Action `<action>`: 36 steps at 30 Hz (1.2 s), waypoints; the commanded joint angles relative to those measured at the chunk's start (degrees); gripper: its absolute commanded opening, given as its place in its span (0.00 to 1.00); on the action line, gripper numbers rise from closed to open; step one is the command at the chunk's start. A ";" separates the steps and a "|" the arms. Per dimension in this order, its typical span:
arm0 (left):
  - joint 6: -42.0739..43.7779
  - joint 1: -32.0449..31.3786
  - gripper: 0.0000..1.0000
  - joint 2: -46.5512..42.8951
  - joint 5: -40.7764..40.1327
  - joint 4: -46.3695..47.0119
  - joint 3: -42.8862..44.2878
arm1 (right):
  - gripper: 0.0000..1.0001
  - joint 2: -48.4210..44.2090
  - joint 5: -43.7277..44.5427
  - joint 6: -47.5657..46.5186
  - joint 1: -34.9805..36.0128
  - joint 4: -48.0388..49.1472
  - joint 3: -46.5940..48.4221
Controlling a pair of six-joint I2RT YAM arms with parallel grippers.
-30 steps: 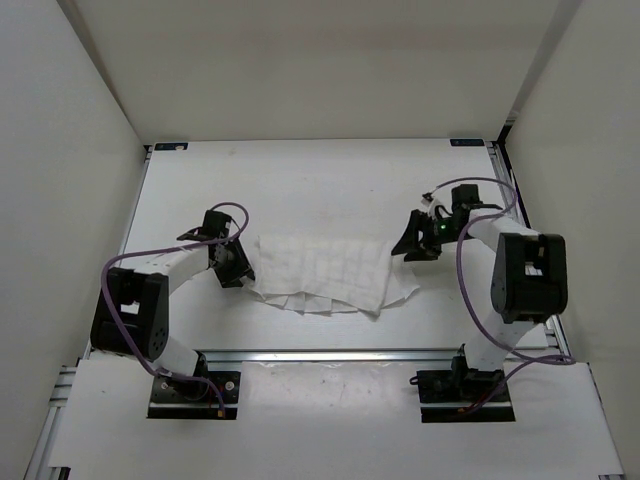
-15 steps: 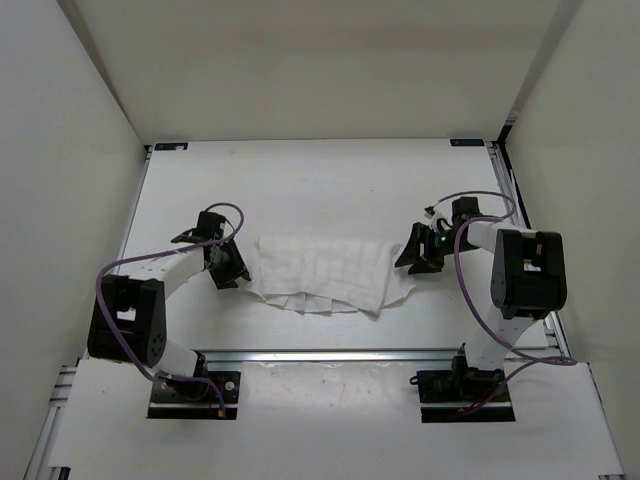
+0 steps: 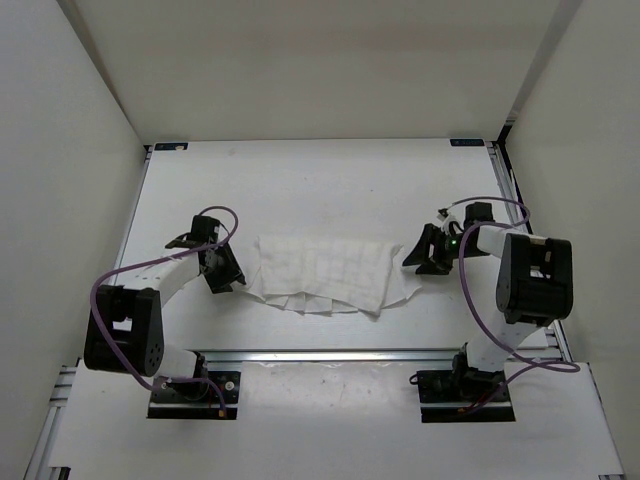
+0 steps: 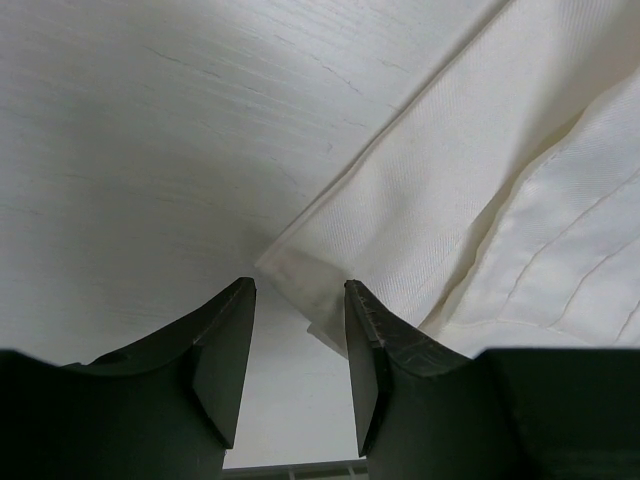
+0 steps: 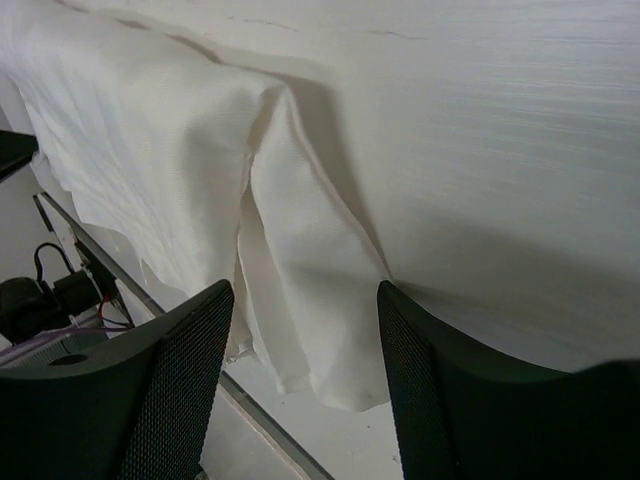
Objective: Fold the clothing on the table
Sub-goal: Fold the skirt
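Clothing (image 3: 325, 272) lies flat in the middle of the table (image 3: 300, 180), a bit toward 6 o'clock. It is a wide strip, with loose layers showing along its 6 o'clock edge.

The left gripper (image 3: 222, 270) sits low, just beside the 9 o'clock end. Its jaws are half open and hold nothing. A corner of the clothing lies right in front of the gap. The right gripper (image 3: 428, 255) sits just beside the 3 o'clock end. Its jaws are wide open and hold nothing too.

I think the step now is to grab both ends. To do it well, each gripper should go down to the table, slide one finger under its corner, and pinch all the layers at once. Both should close together and lift together, so the clothing does not bunch up or pull to one side. It is thin and can slip away, so go slow.
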 commanded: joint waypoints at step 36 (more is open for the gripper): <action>1.39 1.34 0.51 0.04 -0.38 -1.34 0.73 | 0.65 1.98 -5.27 1.05 -5.60 2.87 -1.32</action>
